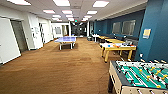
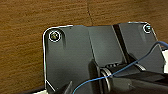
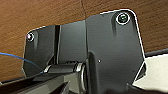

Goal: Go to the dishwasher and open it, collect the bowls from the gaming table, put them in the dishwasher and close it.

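Note:
The gaming table [image 1: 119, 49], with its white top and yellow rim and legs, stands to the right of the middle of the room, against the blue wall. Small orange and red shapes lie on its top; they look like the bowls [image 1: 115, 45] but are too blurred to count. The dishwasher is out of view. Both wrist views look down past the robot's dark plate onto brown carpet [image 2: 30, 22], and the fingers cannot be made out in either.
A foosball table [image 1: 140, 76] with a green field stands close at the front right. A blue table-tennis table [image 1: 66, 39] stands further back in the middle. More yellow tables [image 1: 110, 39] line the blue wall. Brown carpet [image 1: 55, 67] stretches ahead, with white walls on the left.

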Controlling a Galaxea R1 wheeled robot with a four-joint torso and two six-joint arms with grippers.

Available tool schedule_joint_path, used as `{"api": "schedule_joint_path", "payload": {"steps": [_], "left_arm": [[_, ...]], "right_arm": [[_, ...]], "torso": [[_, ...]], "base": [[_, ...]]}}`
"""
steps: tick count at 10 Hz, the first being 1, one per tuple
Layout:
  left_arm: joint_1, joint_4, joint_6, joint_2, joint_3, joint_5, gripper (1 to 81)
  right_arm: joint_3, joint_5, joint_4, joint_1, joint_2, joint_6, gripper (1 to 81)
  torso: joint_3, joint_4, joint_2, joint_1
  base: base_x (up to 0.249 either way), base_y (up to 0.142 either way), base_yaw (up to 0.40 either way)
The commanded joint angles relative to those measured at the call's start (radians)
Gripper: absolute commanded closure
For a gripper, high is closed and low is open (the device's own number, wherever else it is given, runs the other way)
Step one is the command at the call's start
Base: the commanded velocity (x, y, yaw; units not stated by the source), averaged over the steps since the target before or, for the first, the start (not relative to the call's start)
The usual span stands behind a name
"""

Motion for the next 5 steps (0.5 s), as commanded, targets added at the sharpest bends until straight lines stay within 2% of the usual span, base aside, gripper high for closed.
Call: {"api": "schedule_joint_path", "payload": {"steps": [1,5], "left_arm": [[-0.063,-0.001,0.002,0.004,-0.004,0.049,1.0],[-0.06,-0.002,0.002,0.001,-0.004,0.047,1.0]], "right_arm": [[0.003,-0.048,-0.007,0.056,0.008,-0.003,1.0],[0.003,-0.048,-0.007,0.057,0.008,-0.003,1.0]], "torso": [[0.0,0.0,0.0,0.0],[0.0,0.0,0.0,0.0]], "base": [[0.138,0.0,0.0],[0.138,0.0,0.0]]}}
